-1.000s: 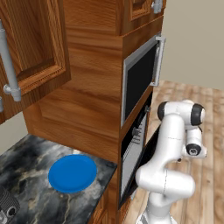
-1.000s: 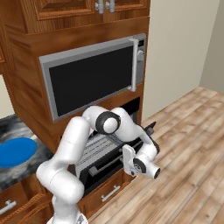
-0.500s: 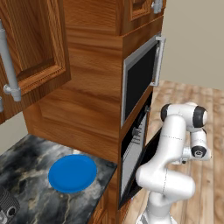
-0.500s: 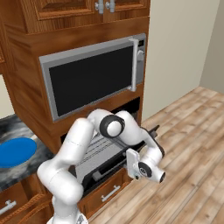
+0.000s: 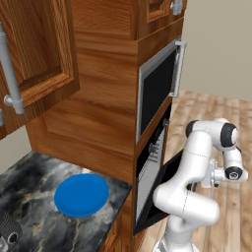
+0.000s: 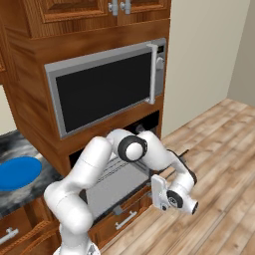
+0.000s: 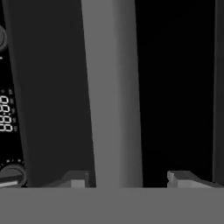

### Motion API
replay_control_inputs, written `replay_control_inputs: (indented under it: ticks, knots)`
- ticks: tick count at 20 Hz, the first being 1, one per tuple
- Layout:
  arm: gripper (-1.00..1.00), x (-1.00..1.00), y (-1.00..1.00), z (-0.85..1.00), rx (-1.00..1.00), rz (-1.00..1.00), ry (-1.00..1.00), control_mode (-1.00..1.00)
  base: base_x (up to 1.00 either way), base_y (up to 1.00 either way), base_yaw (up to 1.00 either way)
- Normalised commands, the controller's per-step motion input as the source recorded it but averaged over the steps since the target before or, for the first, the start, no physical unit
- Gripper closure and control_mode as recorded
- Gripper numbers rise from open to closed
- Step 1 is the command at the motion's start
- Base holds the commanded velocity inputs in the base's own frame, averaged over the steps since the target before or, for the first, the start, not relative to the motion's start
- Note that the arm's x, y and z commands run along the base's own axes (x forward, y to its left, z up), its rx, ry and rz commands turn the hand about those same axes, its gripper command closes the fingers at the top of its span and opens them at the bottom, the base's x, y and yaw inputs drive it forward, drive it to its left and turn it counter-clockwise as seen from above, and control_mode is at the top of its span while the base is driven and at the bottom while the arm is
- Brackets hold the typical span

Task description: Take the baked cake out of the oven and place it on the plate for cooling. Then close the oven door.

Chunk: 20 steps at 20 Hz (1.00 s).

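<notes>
Arm swung rightward, door handle [image 7: 111, 92] between jaws

Oven door [image 5: 167, 184] half hidden behind the arm; plate [image 6: 17, 172] cut off at nine o'clock; oven [image 6: 117, 174] interior light grey, rack lines visible.

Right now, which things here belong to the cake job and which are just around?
Job:
- black built-in oven, its wide black glass-fronted door hanging open
- silver bar handle between the gripper's fingertips
- round flat bright blue plate

Just around:
- silver-framed microwave
- wooden cabinets
- dark marble counter
</notes>
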Motion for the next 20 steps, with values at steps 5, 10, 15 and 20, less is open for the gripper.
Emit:
replay_control_inputs:
  ticks: [5, 10, 15, 20]
  knots:
    - [-1.0, -0.27, -0.37, 0.0, -0.01, 0.0, -0.01, -1.0, 0.0, 0.0, 0.0]
    - [-1.0, -0.25, -0.35, 0.07, -0.01, 0.0, 0.0, -1.0, 0.0, 0.0, 0.0]
    - [-1.0, -0.19, -0.29, 0.04, -0.09, 0.0, 0.0, -1.0, 0.0, 0.0, 0.0]
    - [-1.0, -0.19, -0.28, 0.01, -0.2, 0.0, 0.03, -1.0, 0.0, 0.0, 0.0]
